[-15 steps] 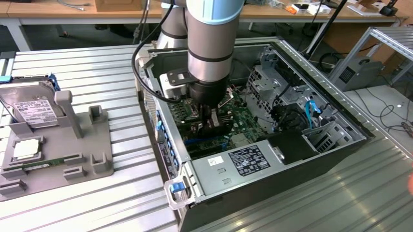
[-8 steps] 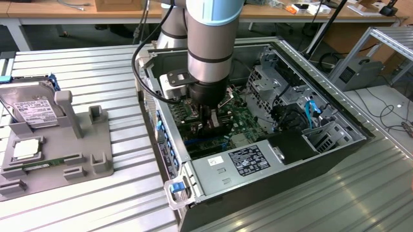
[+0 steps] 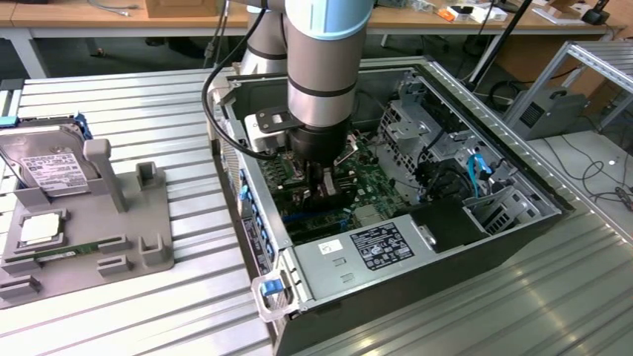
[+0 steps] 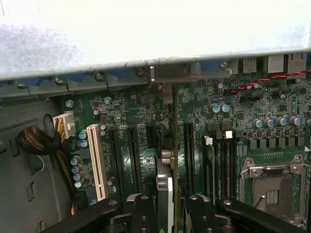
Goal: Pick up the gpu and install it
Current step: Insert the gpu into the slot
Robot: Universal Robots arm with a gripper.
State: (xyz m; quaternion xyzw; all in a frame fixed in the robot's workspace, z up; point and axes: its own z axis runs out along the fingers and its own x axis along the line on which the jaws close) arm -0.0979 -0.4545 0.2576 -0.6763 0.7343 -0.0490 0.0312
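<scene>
1. One card matters here: we see the gpu [image 4: 165, 194] edge-on in the wrist view, a thin upright board pinched between the gripper [image 4: 165, 213] fingers [image 4: 143, 211], its silvery bracket end toward the case's rear wall.
2. We read the card's long axis as running parallel to the dark expansion slots [image 4: 132, 155] on the motherboard [image 4: 272, 126], straight away from the fingers toward the rear wall.
3. The card lies directly below the gripper, between it and the board; the relation that counts, in our judgement, is the card's lower edge against a slot beneath it. We cannot tell whether that edge touches a slot or sits just above.
4. In the exterior view we see the arm reaching down into the open computer case [image 3: 514, 215], the gripper [image 3: 322, 189] low over the green board.
5. Gripper state: jaws mostly closed, clamped flat on both faces of the card.
6. To the exterior view's left, well apart, we note a grey fixture [image 3: 129, 245] carrying the hard drive [image 3: 44, 167].
</scene>
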